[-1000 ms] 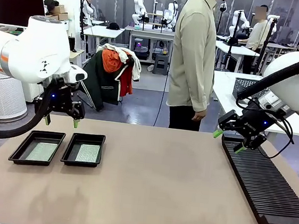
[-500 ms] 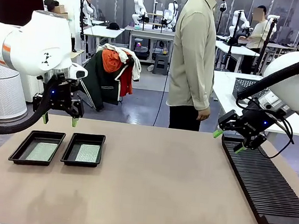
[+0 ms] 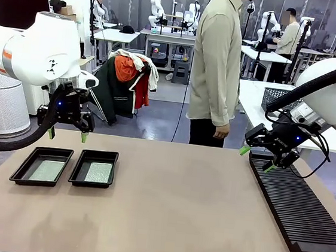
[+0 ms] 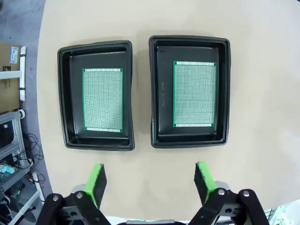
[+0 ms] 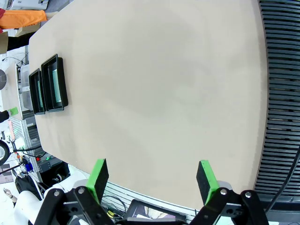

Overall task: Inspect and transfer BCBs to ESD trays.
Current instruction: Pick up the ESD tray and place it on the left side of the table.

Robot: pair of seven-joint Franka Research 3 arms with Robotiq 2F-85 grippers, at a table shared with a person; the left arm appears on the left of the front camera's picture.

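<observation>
My left gripper [image 3: 66,134] hangs above two shallow black plastic ESD trays [image 4: 95,50], jaws spread, empty. One green speckled circuit board [image 4: 195,94] flat in each tray. My right gripper [image 3: 255,158] spread, empty, over long black ribbed rack [image 3: 298,206]. Person [image 3: 217,65] stands beyond trays, across table [image 3: 171,210].

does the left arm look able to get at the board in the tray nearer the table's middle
Probably yes. The left end effector hangs open above the two trays, and that board lies flat and uncovered in its tray, with nothing between them.
</observation>
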